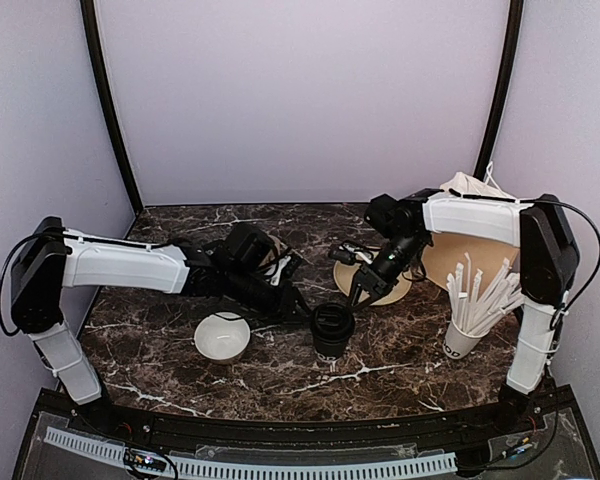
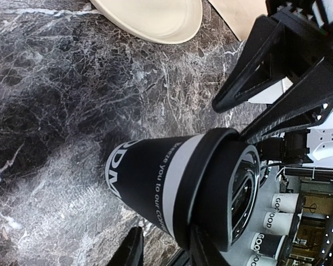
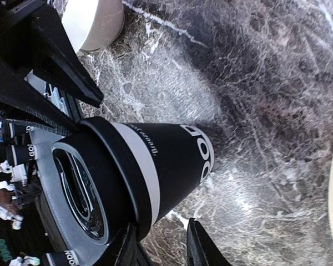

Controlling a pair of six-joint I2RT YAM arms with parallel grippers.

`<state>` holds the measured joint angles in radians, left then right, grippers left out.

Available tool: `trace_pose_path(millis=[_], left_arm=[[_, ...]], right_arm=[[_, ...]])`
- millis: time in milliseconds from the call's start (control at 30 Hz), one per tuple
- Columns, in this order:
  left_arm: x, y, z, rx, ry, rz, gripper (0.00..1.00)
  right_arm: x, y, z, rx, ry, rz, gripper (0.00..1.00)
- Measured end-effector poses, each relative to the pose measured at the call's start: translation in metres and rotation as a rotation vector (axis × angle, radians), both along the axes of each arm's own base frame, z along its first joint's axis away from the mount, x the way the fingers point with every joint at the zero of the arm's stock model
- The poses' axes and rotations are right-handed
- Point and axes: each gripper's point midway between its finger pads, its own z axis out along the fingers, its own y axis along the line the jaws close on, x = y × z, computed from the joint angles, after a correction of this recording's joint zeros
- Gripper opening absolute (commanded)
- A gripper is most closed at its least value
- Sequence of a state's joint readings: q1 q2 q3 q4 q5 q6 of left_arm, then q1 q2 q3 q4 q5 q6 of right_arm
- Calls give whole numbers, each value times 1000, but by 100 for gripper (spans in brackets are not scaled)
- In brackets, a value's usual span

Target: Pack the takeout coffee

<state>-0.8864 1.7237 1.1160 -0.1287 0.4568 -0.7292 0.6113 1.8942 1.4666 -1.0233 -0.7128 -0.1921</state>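
The takeout coffee is found upright on the dark marble table, just below the centre of the overhead frame, with its black lid seated on the rim. The left gripper is seen at the cup's left in that frame and the right gripper at its upper right – both close against the lidded top. In the left wrist view the arm's own fingers are held apart at the bottom edge, one of them lying at the lid's rim; nothing is seen clamped between them. The same is recorded in the right wrist view: fingers apart, bare marble showing in the gap. Firm contact with the lid cannot be confirmed. A white bowl is noted at lower left of the cup, a cup of straws at far right.
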Motion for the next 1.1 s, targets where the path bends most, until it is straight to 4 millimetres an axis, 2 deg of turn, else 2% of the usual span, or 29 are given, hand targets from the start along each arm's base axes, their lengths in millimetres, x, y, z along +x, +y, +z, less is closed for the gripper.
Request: trace_pose_path(millis=[200, 400, 600, 733, 867, 1000, 1100], left_arm=[[-4, 7, 4, 15, -37, 21, 43], [-2, 9, 22, -11, -72, 37, 46], [3, 12, 38, -27, -128, 58, 50], [13, 9, 47, -15, -194, 52, 57], [32, -5, 63, -23, -278, 33, 60], [40, -7, 53, -5, -296, 18, 60], [43, -9, 40, 7, -286, 7, 60]], right_arm=[[18, 7, 21, 52, -98, 25, 38], [26, 10, 38, 86, -157, 36, 42], [26, 5, 40, 91, -182, 53, 59], [13, -4, 46, 104, -216, 83, 70], [-10, -21, 43, 95, -241, 118, 77], [-28, -29, 26, 64, -246, 158, 75], [-40, -26, 11, 38, -242, 197, 68]])
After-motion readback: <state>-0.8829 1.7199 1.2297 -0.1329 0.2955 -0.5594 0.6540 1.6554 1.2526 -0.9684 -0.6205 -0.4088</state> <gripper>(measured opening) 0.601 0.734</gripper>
